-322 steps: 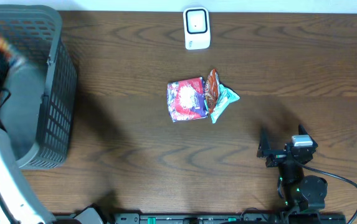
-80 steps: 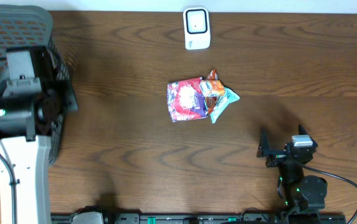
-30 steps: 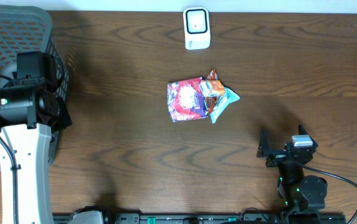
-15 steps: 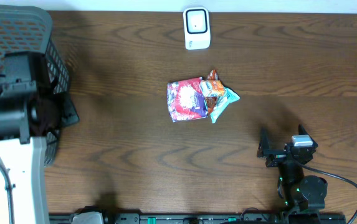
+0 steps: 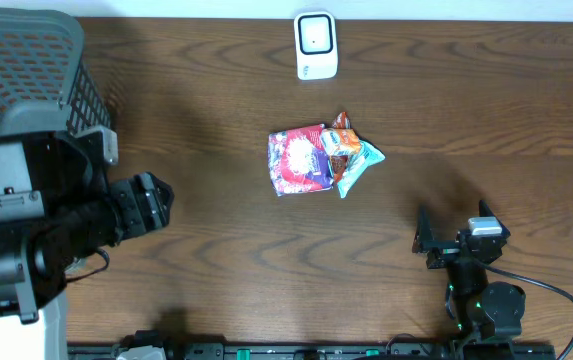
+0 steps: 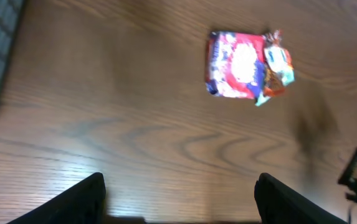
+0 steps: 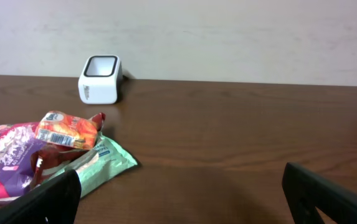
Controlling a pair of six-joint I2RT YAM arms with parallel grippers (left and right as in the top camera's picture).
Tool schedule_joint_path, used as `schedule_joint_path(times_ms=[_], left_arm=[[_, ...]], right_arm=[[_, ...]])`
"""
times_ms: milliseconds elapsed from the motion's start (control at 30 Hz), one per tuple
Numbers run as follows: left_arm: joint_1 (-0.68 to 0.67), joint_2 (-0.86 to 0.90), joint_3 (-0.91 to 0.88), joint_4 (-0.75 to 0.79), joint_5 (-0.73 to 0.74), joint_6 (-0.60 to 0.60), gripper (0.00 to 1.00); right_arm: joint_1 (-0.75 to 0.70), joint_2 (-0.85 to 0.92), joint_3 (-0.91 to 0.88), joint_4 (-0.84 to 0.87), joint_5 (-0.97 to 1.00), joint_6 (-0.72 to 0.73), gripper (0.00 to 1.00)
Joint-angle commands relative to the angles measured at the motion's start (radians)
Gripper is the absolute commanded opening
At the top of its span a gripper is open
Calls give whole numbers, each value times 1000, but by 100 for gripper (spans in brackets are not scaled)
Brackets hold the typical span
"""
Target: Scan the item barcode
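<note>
A pile of snack packets lies mid-table: a red and purple packet (image 5: 298, 160), a small orange packet (image 5: 341, 142) on top and a teal packet (image 5: 363, 160). The white barcode scanner (image 5: 315, 45) stands upright at the far edge. My left gripper (image 5: 158, 198) hovers at the left, well short of the pile, open and empty. In the left wrist view the red and purple packet (image 6: 235, 65) is far ahead of the left gripper (image 6: 178, 200). My right gripper (image 7: 181, 199) rests open near the front right, with the teal packet (image 7: 106, 163) and the scanner (image 7: 100, 79) ahead of it.
A grey mesh basket (image 5: 71, 70) stands at the back left corner, beside the left arm. The right arm's base (image 5: 486, 305) sits at the front edge. Bare brown wood lies between the pile and both grippers.
The left arm has swung out from over the basket toward the front and right, over the table, and its jaws have spread apart. The pile and the right arm stay put.
</note>
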State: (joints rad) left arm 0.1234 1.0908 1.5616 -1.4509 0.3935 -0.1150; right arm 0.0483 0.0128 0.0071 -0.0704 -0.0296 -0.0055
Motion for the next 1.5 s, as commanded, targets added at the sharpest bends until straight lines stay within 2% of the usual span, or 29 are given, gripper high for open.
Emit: schedule_joint_path(times_ms=[0, 67, 100, 133, 1300, 1467], left_arm=[[3, -2, -47, -8, 51, 17, 77], [3, 0, -66, -8, 51, 17, 78], [3, 1, -76, -8, 51, 17, 95], [3, 2, -82, -8, 51, 17, 100], [3, 14, -87, -44, 51, 13, 98], [3, 14, -87, -44, 51, 13, 98]], right_arm=[[-2, -2, -1, -4, -6, -7, 99], [-2, -2, -1, -4, -6, -7, 99], [-2, -2, -1, -4, -6, -7, 99], [-2, -2, -1, -4, -6, -7, 99], [-2, -2, -1, -1, -10, -3, 99], [-2, -2, -1, 26, -285, 205, 99]])
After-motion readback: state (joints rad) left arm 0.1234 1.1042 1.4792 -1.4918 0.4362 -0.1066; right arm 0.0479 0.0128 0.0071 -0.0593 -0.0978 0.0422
